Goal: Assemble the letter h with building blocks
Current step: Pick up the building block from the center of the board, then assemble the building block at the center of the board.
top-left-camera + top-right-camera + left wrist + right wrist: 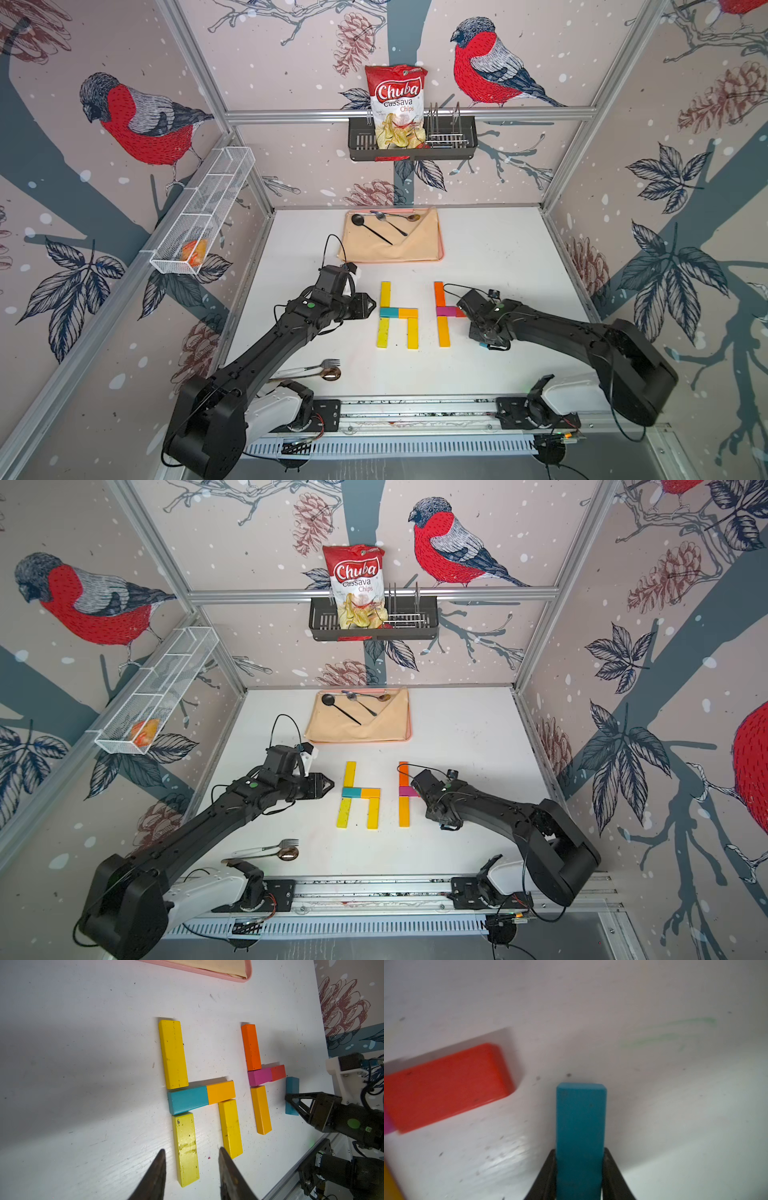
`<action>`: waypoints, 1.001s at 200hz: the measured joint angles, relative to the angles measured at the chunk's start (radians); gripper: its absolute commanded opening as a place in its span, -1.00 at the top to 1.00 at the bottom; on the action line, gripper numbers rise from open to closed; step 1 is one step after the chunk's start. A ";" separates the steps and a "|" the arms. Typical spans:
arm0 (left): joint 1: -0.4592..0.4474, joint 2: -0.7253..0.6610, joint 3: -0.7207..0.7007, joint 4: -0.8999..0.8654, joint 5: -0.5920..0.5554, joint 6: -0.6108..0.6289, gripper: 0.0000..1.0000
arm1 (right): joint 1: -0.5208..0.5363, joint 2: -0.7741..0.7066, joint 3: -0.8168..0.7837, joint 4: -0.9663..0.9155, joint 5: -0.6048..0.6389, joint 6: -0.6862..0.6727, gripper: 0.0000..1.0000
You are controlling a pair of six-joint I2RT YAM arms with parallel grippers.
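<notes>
A: Building blocks [397, 314] on the table [498, 257]: 5 form an h, 4 more lie just right of it.
B: Now the right gripper [579, 1149] pinches a teal block [580, 1118] just beside the red block [446, 1086], not touching!
A: And the left gripper [192, 1149]?
B: Fingers spread, holding nothing, near that h.

bright light, soft shadows; red block [446, 1086] blurred.

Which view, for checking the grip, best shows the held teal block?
Right wrist view: the teal block fills the centre, pinched in the right end effector. Left wrist: small, distant. Both top views: mostly hidden.
</notes>
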State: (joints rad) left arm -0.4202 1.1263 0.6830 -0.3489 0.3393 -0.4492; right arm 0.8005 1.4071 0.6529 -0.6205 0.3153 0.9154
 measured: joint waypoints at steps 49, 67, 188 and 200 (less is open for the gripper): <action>0.000 0.001 0.000 0.000 0.000 0.000 0.18 | 0.079 0.103 0.100 -0.065 -0.018 -0.047 0.34; 0.000 -0.002 0.000 0.000 -0.001 0.000 0.18 | 0.076 0.132 0.124 -0.086 -0.017 -0.065 0.34; 0.000 -0.013 0.000 0.000 -0.003 -0.008 0.17 | -0.003 0.066 0.083 -0.015 -0.115 -0.132 -0.02; 0.000 -0.011 0.000 0.000 -0.003 -0.008 0.18 | -0.024 0.067 0.077 0.010 -0.138 -0.142 0.12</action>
State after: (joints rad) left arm -0.4202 1.1156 0.6830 -0.3492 0.3367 -0.4576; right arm 0.7765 1.4738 0.7303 -0.6102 0.1768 0.7731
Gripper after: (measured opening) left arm 0.413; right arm 0.494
